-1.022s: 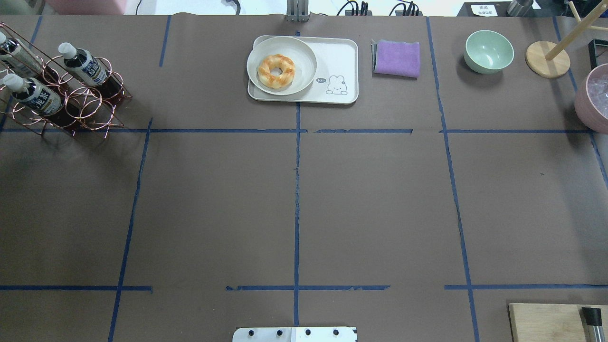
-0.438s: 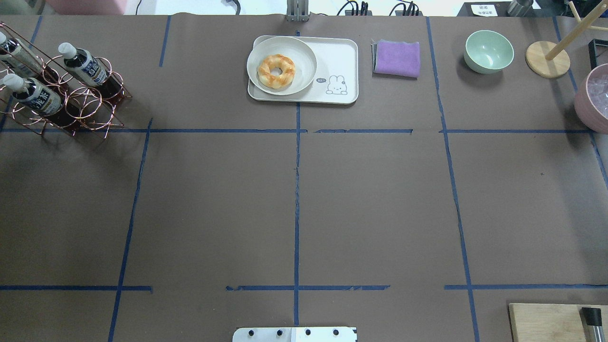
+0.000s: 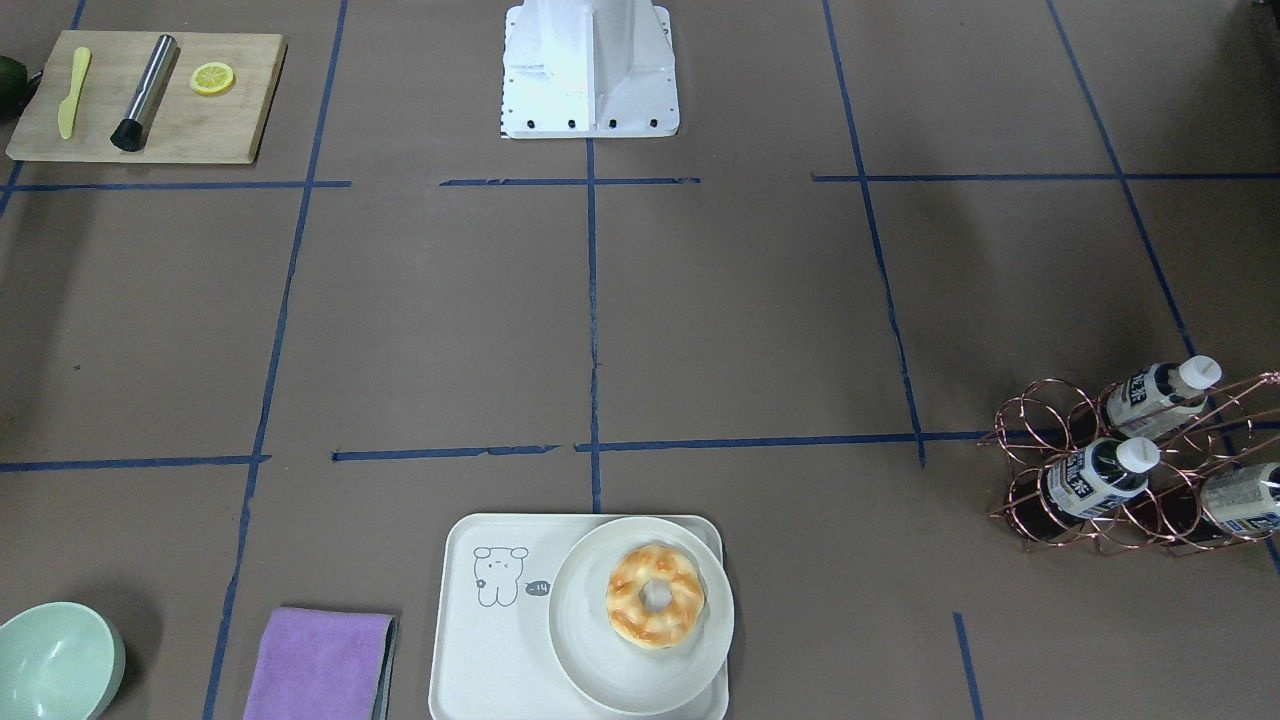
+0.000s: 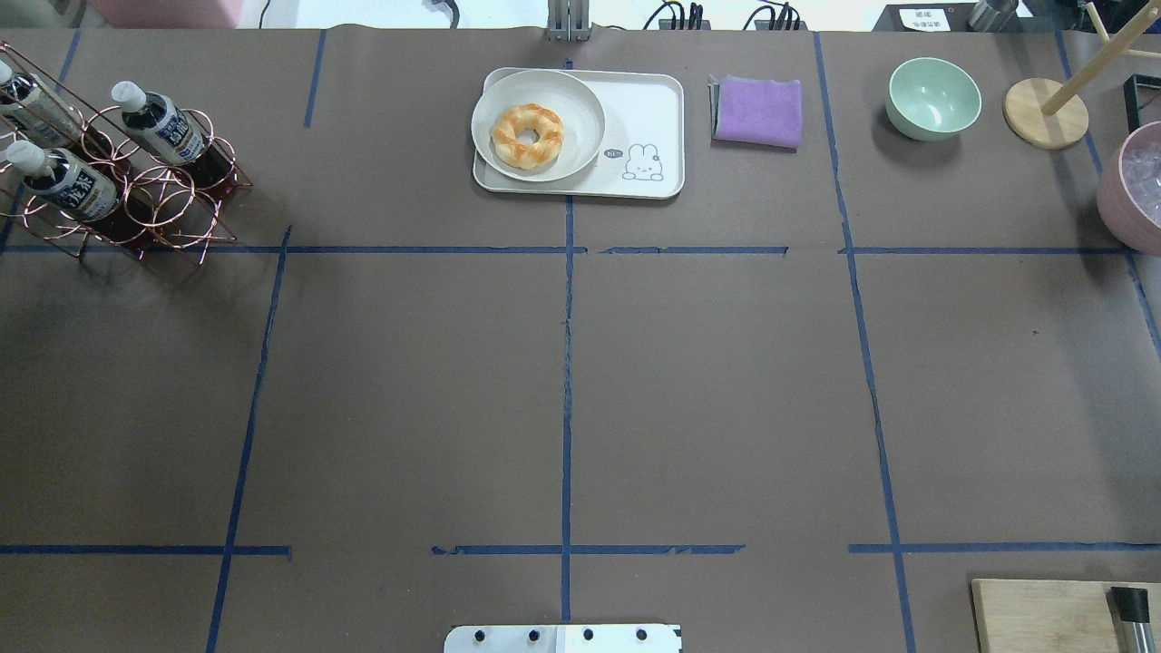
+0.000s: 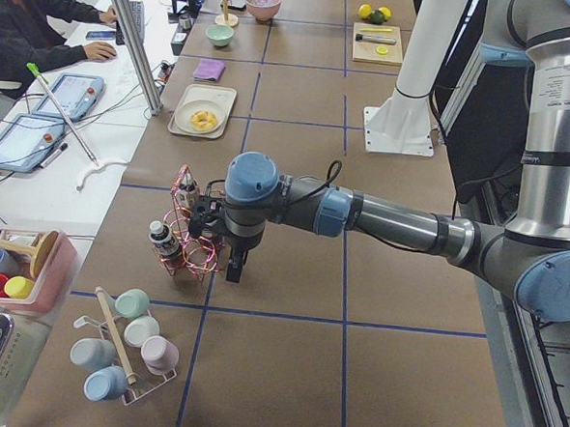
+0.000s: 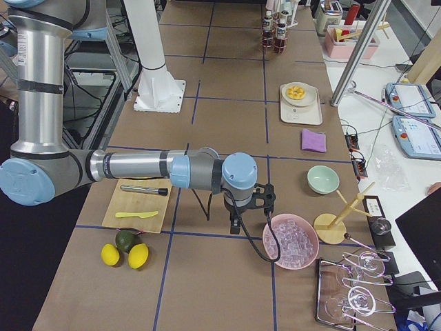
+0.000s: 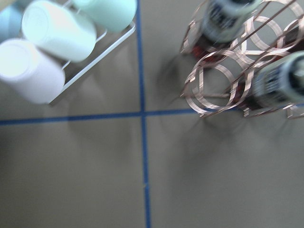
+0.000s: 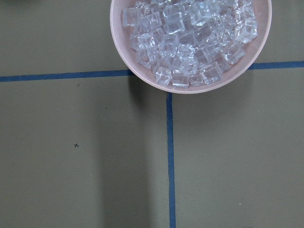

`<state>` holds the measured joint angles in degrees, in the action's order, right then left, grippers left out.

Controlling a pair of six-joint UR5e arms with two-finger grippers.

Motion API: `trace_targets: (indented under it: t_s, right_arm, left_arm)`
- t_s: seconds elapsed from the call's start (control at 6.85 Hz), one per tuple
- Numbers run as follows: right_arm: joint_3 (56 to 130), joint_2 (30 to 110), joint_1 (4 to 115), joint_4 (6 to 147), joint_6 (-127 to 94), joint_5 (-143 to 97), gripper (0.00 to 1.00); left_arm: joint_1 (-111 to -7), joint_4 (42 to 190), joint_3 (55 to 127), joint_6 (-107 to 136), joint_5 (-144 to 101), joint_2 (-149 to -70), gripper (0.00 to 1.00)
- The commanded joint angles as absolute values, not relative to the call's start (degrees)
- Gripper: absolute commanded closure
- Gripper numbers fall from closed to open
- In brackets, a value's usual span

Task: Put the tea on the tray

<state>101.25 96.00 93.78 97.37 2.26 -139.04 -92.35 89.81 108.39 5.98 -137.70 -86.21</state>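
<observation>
Surface: a table point(image 3: 740, 320) covered in brown paper and gridded with blue tape; the white robot base point(image 3: 590, 70) stands at its far edge.
Front-facing view: the tray point(image 3: 480, 660) lies at the near edge, with a round plate point(image 3: 585, 660) holding a glazed doughnut point(image 3: 655, 597) on its right part. Its bear drawing point(image 3: 497, 575) is uncovered.
Tea: three tea bottles point(image 3: 1095, 475) lie tilted in a copper wire rack point(image 3: 1050, 415) at that view's right, well apart from the tray.
Other items: a purple cloth point(image 3: 320, 660) just beside the tray, a mint bowl point(image 3: 55, 665) and a wooden cutting board point(image 3: 150, 95).
Overhead view: the rack is at the far left and the tray at the far middle.
Exterior left view: the left gripper point(image 5: 235, 264) points down just beside the rack. It is wide open.
Exterior right view: the right gripper point(image 6: 236, 224) hangs beside a pink bowl of ice point(image 6: 289, 265). It is wide open too.
Left wrist view: blurred, with the rack and two bottles at the upper right and pastel mugs point(image 7: 57, 31) at the upper left.
Right wrist view: the ice bowl is at the top, with crossing tape lines beneath.
</observation>
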Motion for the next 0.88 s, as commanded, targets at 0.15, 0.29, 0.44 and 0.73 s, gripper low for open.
trace_targets:
  t_s: [0.15, 0.29, 0.44, 0.73]
  right_arm:
    - [101.6, 96.06, 93.78, 97.38, 2.46, -138.69, 0.0]
    - [101.6, 95.98, 93.78, 97.38, 2.11, -138.69, 0.0]
    - [101.08, 95.98, 93.69, 97.38, 0.28, -138.87, 0.0]
    - [101.16, 94.49, 93.69, 97.47, -0.53, -139.13, 0.0]
  left_arm:
    - [-87.73, 103.45, 113.47, 21.65, -137.2, -86.22, 0.0]
    - [-85.54, 110.41, 113.38, 30.58, -135.2, -86.31, 0.0]
    - [-80.99, 116.22, 113.38, 37.98, -128.3, -86.13, 0.0]
    - [-74.46, 121.44, 112.68, 44.89, -114.23, -86.13, 0.0]
